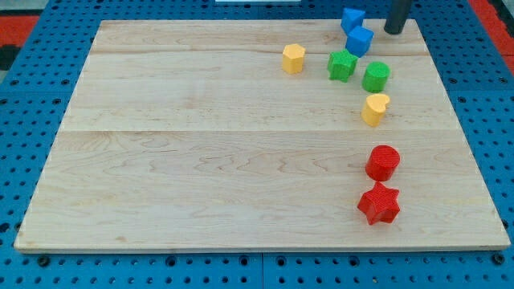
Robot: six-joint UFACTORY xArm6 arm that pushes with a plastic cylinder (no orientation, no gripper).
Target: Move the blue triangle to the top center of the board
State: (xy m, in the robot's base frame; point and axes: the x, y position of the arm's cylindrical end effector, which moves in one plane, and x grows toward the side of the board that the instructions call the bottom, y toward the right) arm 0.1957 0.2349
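My tip (393,30) is moving at the far right of the board (201,160), a bare rod gripping nothing. Just left of it are sitting two blue blocks: a blue triangle (352,18) (shape hard to confirm) and a blue cube (359,40) touching it. Further left are standing a green star (343,65) and a yellow hexagon (293,59), flanking the far-centre area.

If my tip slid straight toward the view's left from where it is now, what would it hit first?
Probably the blue triangle-like block: my tip is just to its right near the board's top edge. The blue cube lies slightly lower; depth is uncertain.
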